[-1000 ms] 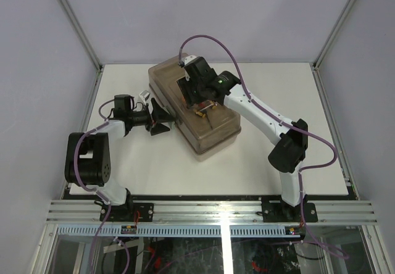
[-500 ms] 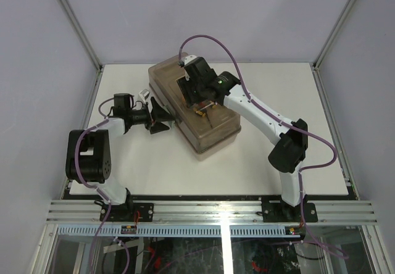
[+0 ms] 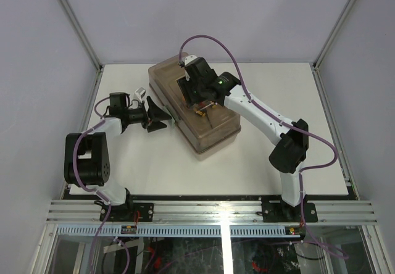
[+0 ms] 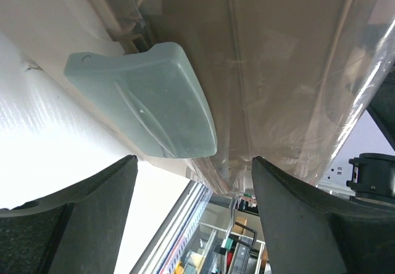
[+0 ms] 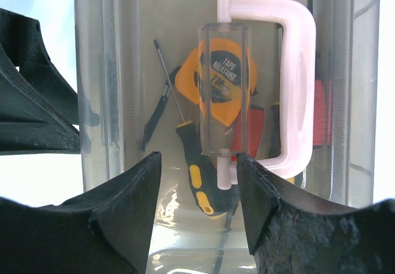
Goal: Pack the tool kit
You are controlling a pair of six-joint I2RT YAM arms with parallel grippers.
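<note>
Two arms meet at the closed, translucent brown tool box [image 3: 210, 126], which lies slantwise in the middle of the table [image 3: 296, 101]. At the box's left side, the left gripper [image 3: 165, 119] has its fingers spread with the pale latch [image 4: 148, 101] between them. The right gripper [image 5: 197, 194], half open, hangs over the lid above the white handle [image 5: 296, 83]. Through the lid show a tape measure [image 5: 223, 76] and a screwdriver [image 5: 200, 175].
</note>
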